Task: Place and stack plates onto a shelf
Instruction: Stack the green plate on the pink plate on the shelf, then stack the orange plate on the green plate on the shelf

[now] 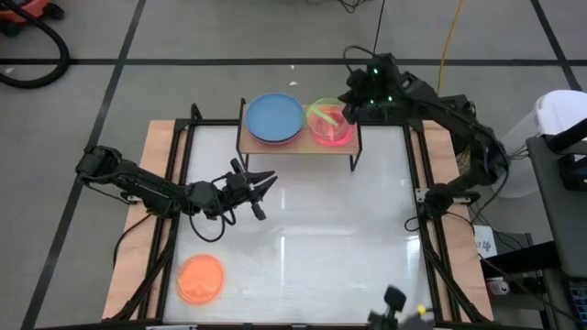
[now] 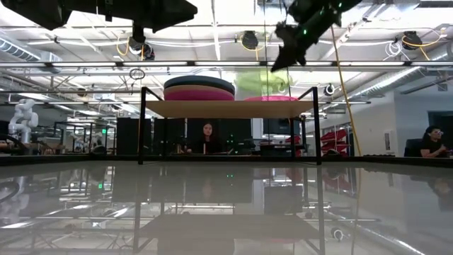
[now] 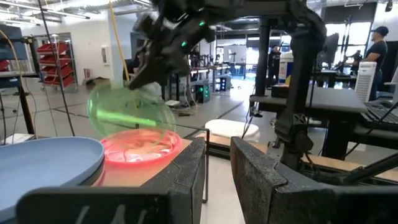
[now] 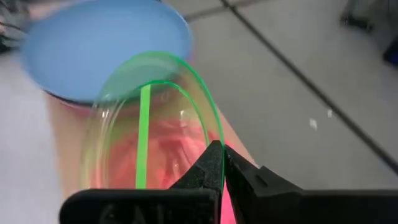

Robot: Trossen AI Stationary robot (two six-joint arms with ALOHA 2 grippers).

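Note:
The shelf (image 1: 298, 145) stands at the table's far edge. On its left half lies a stack of large plates with the blue plate (image 1: 273, 117) on top and a magenta one (image 2: 199, 94) below. On its right half lies the hot pink plate (image 1: 336, 136). My right gripper (image 1: 351, 105) is shut on the clear green plate (image 1: 323, 114), holding it tilted over the hot pink plate. My left gripper (image 1: 260, 188) hovers open over the table's middle, just near of the shelf. The orange plate (image 1: 200, 278) lies flat on the table near the near-left corner. My right gripper pinches the green plate's rim (image 4: 210, 144) on its far-right side between the two shut fingers (image 4: 239, 171), coming slanting down from the far right. The plate is tilted, its held side high. Its low edge (image 3: 134, 129) is at the hot pink plate (image 3: 140, 148); whether they touch I cannot tell.
The shelf's thin black legs (image 2: 317, 127) stand on the white table. Wooden strips run along the table's left (image 1: 151, 197) and right sides. A white bin and equipment stand beyond the right edge. People sit in the room behind (image 2: 207, 138).

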